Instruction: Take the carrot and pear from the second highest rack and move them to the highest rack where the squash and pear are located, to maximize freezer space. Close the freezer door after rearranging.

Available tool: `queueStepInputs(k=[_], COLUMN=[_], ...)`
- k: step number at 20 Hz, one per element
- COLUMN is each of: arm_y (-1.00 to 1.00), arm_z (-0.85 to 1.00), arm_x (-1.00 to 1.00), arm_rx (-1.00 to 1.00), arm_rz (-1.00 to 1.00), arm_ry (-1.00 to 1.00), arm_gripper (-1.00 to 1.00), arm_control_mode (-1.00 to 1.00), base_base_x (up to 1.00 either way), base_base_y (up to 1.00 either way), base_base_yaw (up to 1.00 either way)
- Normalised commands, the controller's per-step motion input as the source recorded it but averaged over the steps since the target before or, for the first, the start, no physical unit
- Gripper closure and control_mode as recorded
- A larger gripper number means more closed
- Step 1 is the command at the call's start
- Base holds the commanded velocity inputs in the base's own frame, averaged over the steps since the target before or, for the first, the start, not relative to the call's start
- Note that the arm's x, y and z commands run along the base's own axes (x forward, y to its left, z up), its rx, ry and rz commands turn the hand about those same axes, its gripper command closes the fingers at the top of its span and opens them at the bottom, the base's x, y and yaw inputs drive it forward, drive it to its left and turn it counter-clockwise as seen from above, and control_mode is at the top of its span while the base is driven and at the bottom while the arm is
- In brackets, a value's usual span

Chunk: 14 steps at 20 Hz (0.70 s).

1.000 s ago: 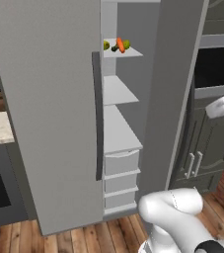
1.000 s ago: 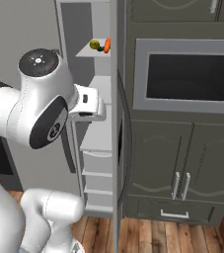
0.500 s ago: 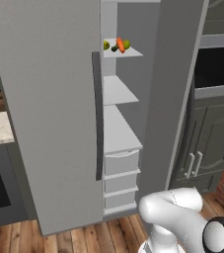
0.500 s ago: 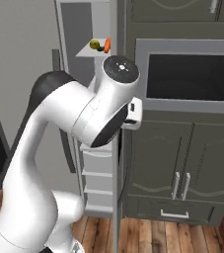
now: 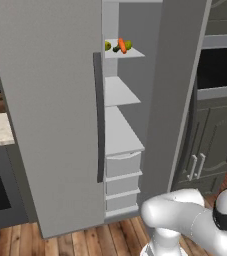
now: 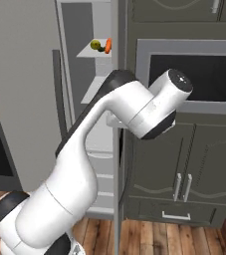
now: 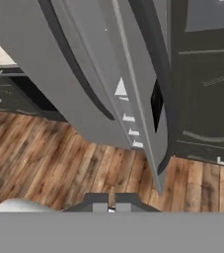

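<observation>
Two round pears [image 5: 128, 44] hug pointy orange carrot [image 5: 121, 45] on flat grey highest rack [image 5: 132, 52]; gripper [image 7: 111, 207] pinched tight, empty.

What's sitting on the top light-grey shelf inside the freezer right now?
On the highest light-grey shelf lie a small orange carrot, a yellow-green pear, a second yellow-green pear and something small and dark, probably the squash. The shelf's left side is covered by the grey door.

Highest rack [image 5: 134, 52]: carrot [image 5: 122, 45], squash [image 5: 116, 49], pears [image 5: 128, 44]
</observation>
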Motion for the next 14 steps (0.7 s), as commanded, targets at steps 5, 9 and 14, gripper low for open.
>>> queueStepInputs(k=[5, 9, 14], arm_y=[-0.12, -0.19, -0.38], arm_z=[-0.41, -0.52, -0.33], arm_x=[0.92, 0.85, 0.65], arm_rx=[0.02, 0.00, 0.00], arm_rz=[0.08, 0.03, 0.00], arm_ry=[0.00, 0.00, 0.01], arm_gripper=[1.00, 1.00, 1.00], arm_control_mode=[-1.00, -1.00, -1.00], base_base_x=[0.00, 0.00, 0.00], base_base_y=[0.00, 0.00, 0.00], base_base_yaw=[0.00, 0.00, 0.00])
